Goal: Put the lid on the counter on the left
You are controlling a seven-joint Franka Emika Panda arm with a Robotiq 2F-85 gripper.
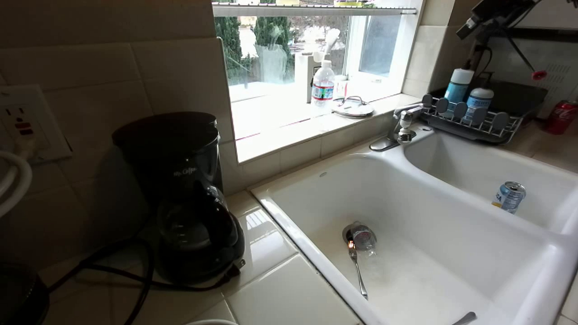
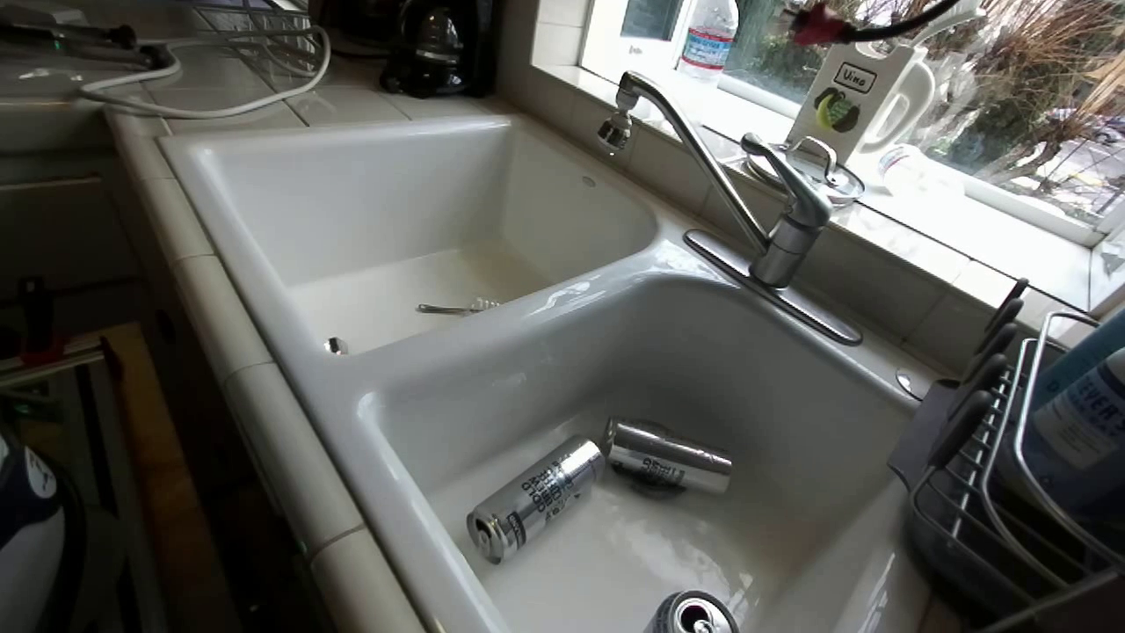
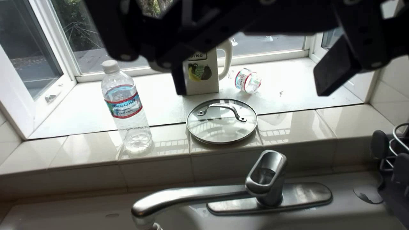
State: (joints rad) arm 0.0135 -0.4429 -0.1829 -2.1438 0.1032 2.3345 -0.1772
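The lid [image 3: 222, 127] is round clear glass with a metal rim and arched handle. It lies handle up on the tiled front edge of the window sill, and shows in both exterior views [image 1: 354, 108] [image 2: 842, 183]. My gripper [image 3: 254, 85] comes in from the top of the wrist view. Its fingers stand wide apart with nothing between them. The lid is below them in that view, apart from both. The counter of cream tiles [image 1: 282, 289] lies beside the sink in an exterior view, and shows behind the sink in an exterior view [image 2: 352, 105].
The faucet [image 3: 265, 182] stands in front of the lid. A tall water bottle [image 3: 124, 102], a white pitcher [image 3: 204, 78] and a lying bottle [image 3: 247, 81] share the sill. A coffee maker [image 1: 176, 149] and cord stand on the counter. A dish rack [image 2: 976, 440] flanks the sink.
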